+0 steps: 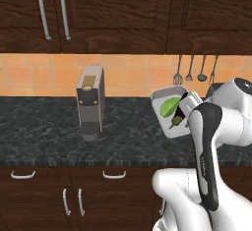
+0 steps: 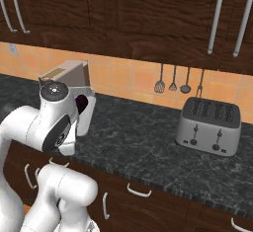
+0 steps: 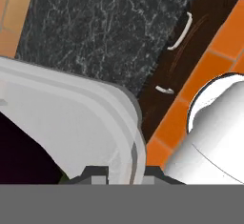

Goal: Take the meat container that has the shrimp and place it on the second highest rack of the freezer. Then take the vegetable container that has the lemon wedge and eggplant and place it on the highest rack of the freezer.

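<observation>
The vegetable container (image 1: 167, 124) is a light-grey tray held tilted above the dark counter, beside my forearm. In it lie the yellow-green lemon wedge (image 1: 169, 106) and the dark purple eggplant (image 1: 180, 111). In the hand view my gripper (image 3: 125, 174) is shut on the tray's rounded rim (image 3: 125, 123), one finger on each side of the wall, and the eggplant (image 3: 19, 156) shows as a dark mass at lower left. From the right base view the container (image 2: 88, 108) peeks out beside my wrist. The meat container, the shrimp and the freezer are out of view.
A grey coffee machine (image 1: 90, 102) stands on the black counter (image 1: 44, 127) left of the tray. A silver toaster (image 2: 208, 126) sits far to the right. Utensils (image 1: 196, 70) hang on the orange tile wall. Dark cabinets run above and below the counter.
</observation>
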### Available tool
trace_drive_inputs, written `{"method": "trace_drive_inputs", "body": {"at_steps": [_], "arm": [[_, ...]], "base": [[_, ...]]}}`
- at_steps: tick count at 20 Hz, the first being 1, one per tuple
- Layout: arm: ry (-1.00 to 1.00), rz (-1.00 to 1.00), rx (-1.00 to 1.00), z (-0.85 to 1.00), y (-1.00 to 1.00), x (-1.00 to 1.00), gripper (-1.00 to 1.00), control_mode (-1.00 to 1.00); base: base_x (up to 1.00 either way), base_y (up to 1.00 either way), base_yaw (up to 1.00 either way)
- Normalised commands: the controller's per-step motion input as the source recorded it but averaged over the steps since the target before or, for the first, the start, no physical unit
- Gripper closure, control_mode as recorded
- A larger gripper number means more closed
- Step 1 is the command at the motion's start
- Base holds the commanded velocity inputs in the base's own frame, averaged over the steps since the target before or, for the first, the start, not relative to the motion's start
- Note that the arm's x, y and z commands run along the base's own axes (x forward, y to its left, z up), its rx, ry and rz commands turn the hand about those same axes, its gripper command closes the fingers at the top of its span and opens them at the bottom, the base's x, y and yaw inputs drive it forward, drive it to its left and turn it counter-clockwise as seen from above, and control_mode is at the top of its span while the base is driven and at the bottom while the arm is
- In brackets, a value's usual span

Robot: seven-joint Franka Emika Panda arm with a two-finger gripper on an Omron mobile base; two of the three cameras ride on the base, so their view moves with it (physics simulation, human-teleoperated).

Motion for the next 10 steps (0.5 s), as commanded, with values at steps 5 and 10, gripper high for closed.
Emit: {"method": "trace_drive_inputs", "body": {"at_steps": [5, 10], "arm": [[-0.01, -0.08, 0.0, 0.34, 0.0, -0.83, 1.0, -1.0], [0.0, 0.01, 0.0, 0.0, 0.03, -0.18, 1.0, 1.0]], "base": [[0.0, 0.0, 0.0], [-0.22, 0.02, -0.01]]}}
